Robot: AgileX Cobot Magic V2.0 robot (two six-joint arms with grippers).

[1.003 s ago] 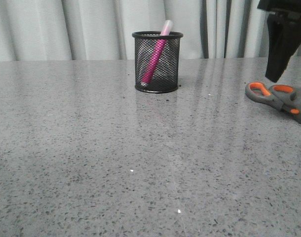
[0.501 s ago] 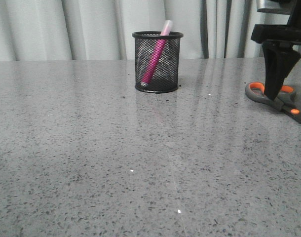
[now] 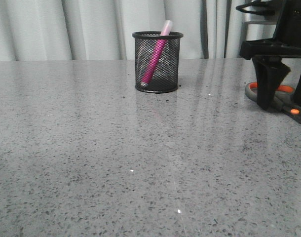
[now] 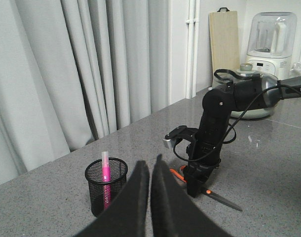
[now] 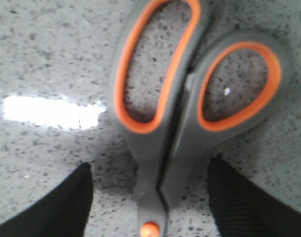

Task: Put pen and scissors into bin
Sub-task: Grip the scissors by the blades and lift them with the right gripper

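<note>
One item of the two already stands in the black wire-mesh bin (image 3: 157, 61): in the front view the magenta-pink pen (image 3: 156, 58) leans inside it, its pale cap poking above the rim, far across the grey speckled table (image 3: 116, 158). At the right edge the grey-handled scissors with orange-lined loops (image 3: 279, 96) lie flat, handles toward the left and far side, blades running off right and nearer. The right gripper (image 3: 283, 103) is down over them, one black finger (image 3: 265, 84) on the left of the handles, the other on the right.

From the left wrist view, the left gripper (image 4: 150, 168) hangs well clear of the table with its fingers pressed together, empty. It is near the bin, far from the scissors (image 4: 209, 190), so the right arm is the nearer one.

Through the right wrist view the relation is plainest: the scissors (image 5: 182, 113) run lengthwise between the spread fingers (image 5: 47, 202), the orange pivot dot near the gripper's middle, the jaws wide and not yet touching. Closing would likely pinch across the neck just below the loops.
</note>
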